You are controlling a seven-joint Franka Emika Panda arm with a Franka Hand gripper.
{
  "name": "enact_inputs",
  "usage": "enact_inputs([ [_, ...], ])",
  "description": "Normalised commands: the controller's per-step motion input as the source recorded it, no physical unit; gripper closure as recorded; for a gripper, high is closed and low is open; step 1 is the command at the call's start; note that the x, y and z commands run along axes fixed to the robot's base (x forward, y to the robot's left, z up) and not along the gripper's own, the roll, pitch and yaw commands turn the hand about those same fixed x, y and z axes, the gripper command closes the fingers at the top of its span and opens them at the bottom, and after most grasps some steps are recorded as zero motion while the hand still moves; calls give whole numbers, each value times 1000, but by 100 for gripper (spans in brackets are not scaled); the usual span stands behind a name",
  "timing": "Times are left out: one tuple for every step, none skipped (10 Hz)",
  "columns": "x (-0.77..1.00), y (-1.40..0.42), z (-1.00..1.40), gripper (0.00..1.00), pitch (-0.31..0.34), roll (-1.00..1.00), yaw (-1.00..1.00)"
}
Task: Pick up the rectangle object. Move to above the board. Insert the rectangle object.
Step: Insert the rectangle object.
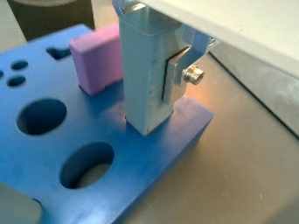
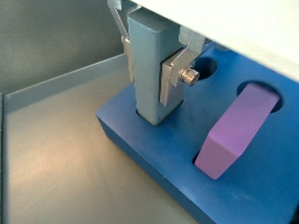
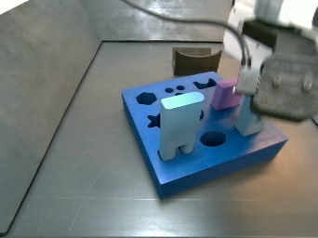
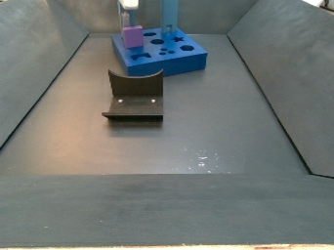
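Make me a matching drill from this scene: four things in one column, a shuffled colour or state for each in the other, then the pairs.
Things:
1. rectangle object
2. board
3. pink block
4. gripper

States:
A. deep blue, with cut-out holes
B. shut on the bar, above the board's corner
C. leaning in a board slot
D. upright, lower end in the board

Pairs: 1-D, 2-A, 3-C, 4-B

dim, even light; soft blur, small floor glare.
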Motion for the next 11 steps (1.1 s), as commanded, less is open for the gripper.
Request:
enact_inputs([
  [149,-371,-1000,100,-97,143,-9],
  [169,-337,-1000,100,-114,177,-6],
  [214,-257,-1000,100,-131,257,0],
  [243,-209,-1000,100,-126,303,0],
  [260,-163,-1000,100,-100,371,0],
  [0,-120,-769,100,0,617,-189],
  [0,0,0,100,0,14,0],
  [0,-20,0,100,0,0,0],
  [0,0,0,100,0,11,0],
  [811,0,-357,100,751,377,0],
  [743,0,-260,100,840,423,0],
])
